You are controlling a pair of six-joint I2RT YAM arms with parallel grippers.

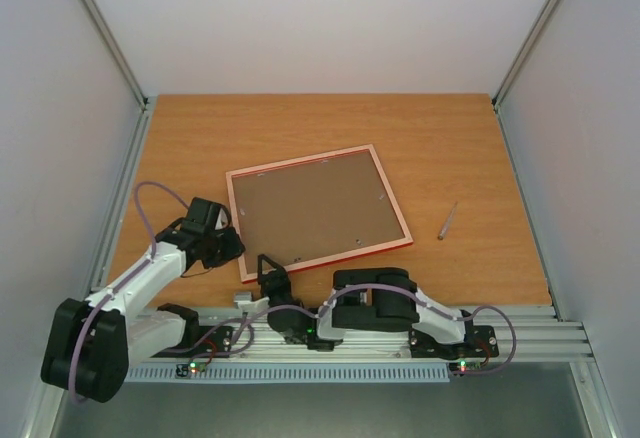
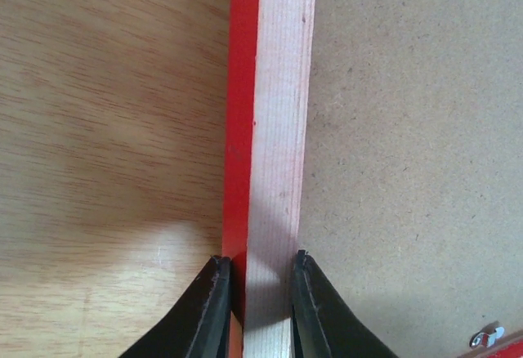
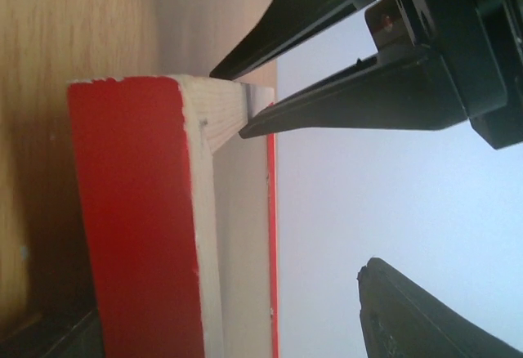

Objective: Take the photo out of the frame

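Left wrist: frame point(image 2: 278, 129) edge between tight left jaws

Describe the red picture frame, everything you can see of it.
The thin red rectangular picture frame lies back up and skewed on the orange-brown wooden table. Its outer edges are bright red; the rails' backs are bare pale wood. A brown fibreboard backing fills the opening, a small metal clip at its near edge. The left hand is shut on the left rail near the near corner. The right hand stands open by that corner; contact unclear.
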